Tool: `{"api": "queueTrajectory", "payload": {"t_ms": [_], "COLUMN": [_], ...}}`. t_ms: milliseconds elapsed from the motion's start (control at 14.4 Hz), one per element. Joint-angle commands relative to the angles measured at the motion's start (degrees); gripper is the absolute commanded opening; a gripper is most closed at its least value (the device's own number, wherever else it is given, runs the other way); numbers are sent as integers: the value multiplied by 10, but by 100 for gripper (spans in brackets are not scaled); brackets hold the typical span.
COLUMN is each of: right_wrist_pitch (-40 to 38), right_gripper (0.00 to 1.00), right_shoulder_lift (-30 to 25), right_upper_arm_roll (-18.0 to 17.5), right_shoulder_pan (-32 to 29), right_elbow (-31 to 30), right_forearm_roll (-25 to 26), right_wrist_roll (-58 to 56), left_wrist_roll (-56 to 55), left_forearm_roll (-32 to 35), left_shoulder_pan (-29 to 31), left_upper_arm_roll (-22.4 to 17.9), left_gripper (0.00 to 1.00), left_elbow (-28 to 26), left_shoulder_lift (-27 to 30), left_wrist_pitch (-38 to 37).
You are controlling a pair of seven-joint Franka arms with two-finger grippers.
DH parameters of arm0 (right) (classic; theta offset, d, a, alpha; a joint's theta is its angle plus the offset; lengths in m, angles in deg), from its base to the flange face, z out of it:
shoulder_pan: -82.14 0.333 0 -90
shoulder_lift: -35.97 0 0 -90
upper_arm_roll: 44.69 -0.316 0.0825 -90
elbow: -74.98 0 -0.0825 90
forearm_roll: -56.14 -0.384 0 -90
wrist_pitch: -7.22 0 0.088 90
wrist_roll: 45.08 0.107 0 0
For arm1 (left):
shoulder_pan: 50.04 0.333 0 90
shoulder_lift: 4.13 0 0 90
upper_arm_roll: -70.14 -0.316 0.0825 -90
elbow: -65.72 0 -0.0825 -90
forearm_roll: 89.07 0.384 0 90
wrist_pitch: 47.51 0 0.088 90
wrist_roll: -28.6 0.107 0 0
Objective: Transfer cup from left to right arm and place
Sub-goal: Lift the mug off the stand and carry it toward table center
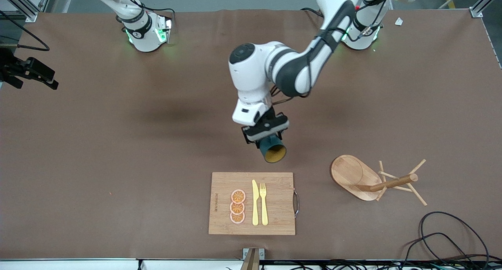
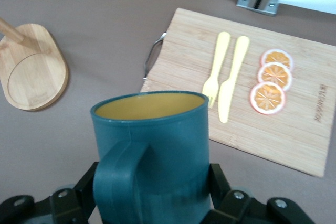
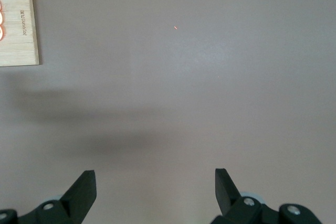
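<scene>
Now cup [image 1: 271, 149] in left end effector [image 1: 266, 133].

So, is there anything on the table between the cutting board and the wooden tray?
No. In the front view only bare brown table lies between the board and the tray; the board's metal handle points toward it.

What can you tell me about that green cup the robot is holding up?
The cup is a small dark teal mug with a curved handle and a yellowish inside, plastic by the look of it, and empty. The left hand is shut on its lower body and holds it in the air, tipped so that its mouth faces the front camera, over bare table just short of the cutting board.
</scene>
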State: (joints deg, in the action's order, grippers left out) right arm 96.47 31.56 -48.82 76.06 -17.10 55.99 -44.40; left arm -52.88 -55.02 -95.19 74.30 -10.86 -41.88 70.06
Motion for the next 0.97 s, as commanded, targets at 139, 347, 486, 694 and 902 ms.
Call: {"api": "queueTrajectory", "payload": {"t_ms": [139,347,486,694,902], "right_wrist_pitch": [-3,-3,-3,-3,-3], "right_gripper": [100,100,100,100,100], "right_shoulder_lift": [-4,-4,-4,-4,-4], "right_upper_arm_roll": [-3,-3,-3,-3,-3], "right_shoulder_pan": [-4,-4,-4,-4,-3], "right_elbow": [-1,0,0,0,0], "right_forearm_roll": [-6,-6,-6,-6,-6], "right_wrist_roll": [-4,-4,-4,-4,-4], "left_wrist_roll": [-175,-264,-320,-446,-490], "left_forearm_roll": [169,288,340,421,457], "left_shoulder_pan": [-83,-114,-137,-171,-194], "left_upper_arm_roll": [-8,-7,-8,-8,-8], "left_gripper": [65,65,65,65,65], "left_elbow": [5,2,4,2,-6], "left_shoulder_lift": [-50,-93,-125,-168,-180], "left_wrist_pitch": [5,5,5,-5,-21]}}
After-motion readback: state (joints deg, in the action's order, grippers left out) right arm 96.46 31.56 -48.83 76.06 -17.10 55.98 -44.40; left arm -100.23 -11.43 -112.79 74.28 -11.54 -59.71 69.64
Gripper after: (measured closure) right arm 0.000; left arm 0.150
